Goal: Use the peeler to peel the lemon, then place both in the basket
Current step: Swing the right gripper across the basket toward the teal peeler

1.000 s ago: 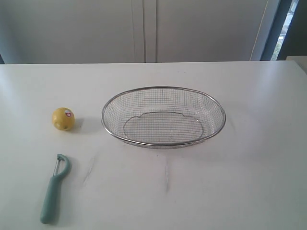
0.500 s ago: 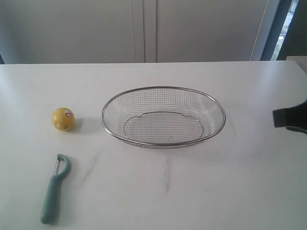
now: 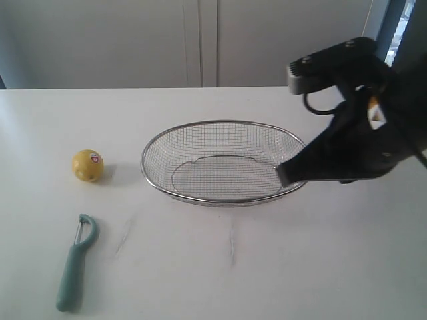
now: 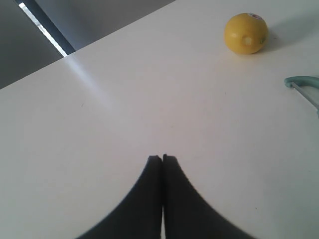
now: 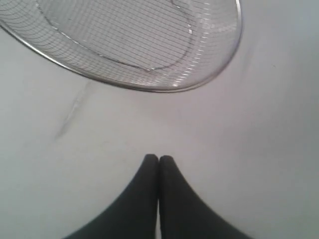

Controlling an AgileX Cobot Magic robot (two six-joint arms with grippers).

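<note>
Supporting surface (image 3: 220,280): flat, smooth, matte white, with faint grey streaks in the lower middle of the exterior view.
Lemon (image 3: 88,165): small, round and yellow with finely dimpled skin. A red-and-white sticker (image 3: 95,158) sits on its upper right side. It rests on the surface at the left of the frame, left of the basket and apart from it.
Peeler (image 3: 75,265): a slim pale teal-green handle with a smooth plastic look, curving into a looped head that carries a thin metal blade. It lies flat in the lower left of the frame, head toward the lemon and well short of it.
Basket (image 3: 227,199): oval, made of fine silver wire mesh with a thick polished metal rim and a flatter base outlined in wire. It stands at the centre of the frame, with lemon and peeler both outside it.
Right hand (image 5: 158,158): matte black, its two tapering fingers pressed flat together with nothing between them. In the exterior view its tip overlaps the basket's right end. The right wrist view shows bare surface between fingertips and rim.
Right arm (image 3: 360,133): bulky black housing with a grey block on top and a looping cable, at the upper right of the frame.
Left hand (image 4: 162,158): black curved fingers closed against each other, gripping nothing, above bare surface.
</note>
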